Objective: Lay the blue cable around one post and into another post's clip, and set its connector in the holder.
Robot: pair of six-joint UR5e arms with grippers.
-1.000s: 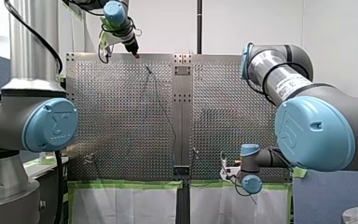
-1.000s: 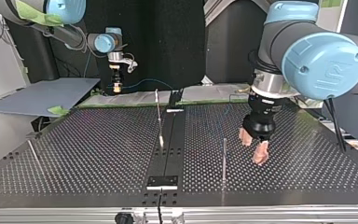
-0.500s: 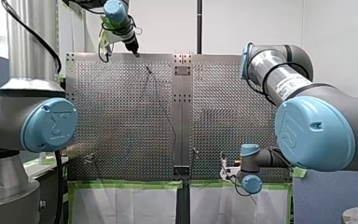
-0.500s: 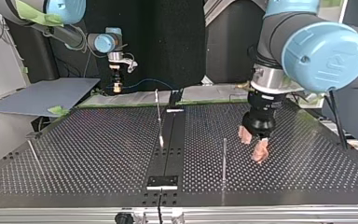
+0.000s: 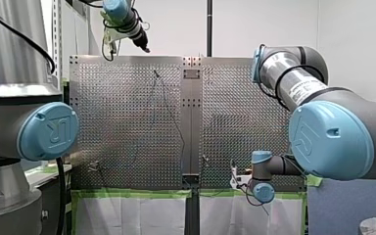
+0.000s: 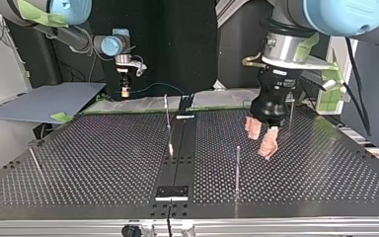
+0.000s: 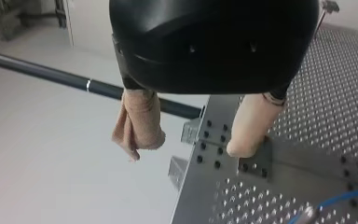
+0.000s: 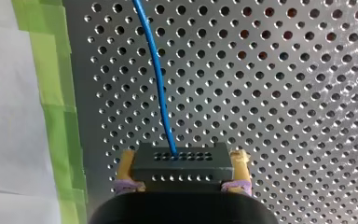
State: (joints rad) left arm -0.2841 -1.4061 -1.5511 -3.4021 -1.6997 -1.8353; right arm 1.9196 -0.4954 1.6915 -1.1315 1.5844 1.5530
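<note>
My right gripper [image 8: 181,183] is shut on a dark grey connector block [image 8: 179,164]. The blue cable [image 8: 156,79] runs out of the block over the perforated plate. In the top view this gripper [image 6: 124,92] hangs behind the table's far edge at the left, and the cable [image 6: 153,88] trails from it. My left gripper [image 6: 260,139] hovers open above the plate's right half, its beige pads [image 7: 139,122] apart and holding nothing. A thin post [image 6: 237,167] stands just in front of it. In the front view the left gripper [image 5: 145,48] is above the board's far edge.
Other thin posts stand near the middle [image 6: 167,117], at the top view's left edge [image 6: 35,161] and behind the left gripper [image 6: 291,111]. A small plate [image 6: 172,192] sits on the centre rail at the near edge. Green tape [image 8: 51,93] and white sheeting border the table [image 6: 103,163].
My left gripper has risen and shifted toward the far side and slightly left in the top view, staying open. My right gripper has stayed put, still shut on the connector.
</note>
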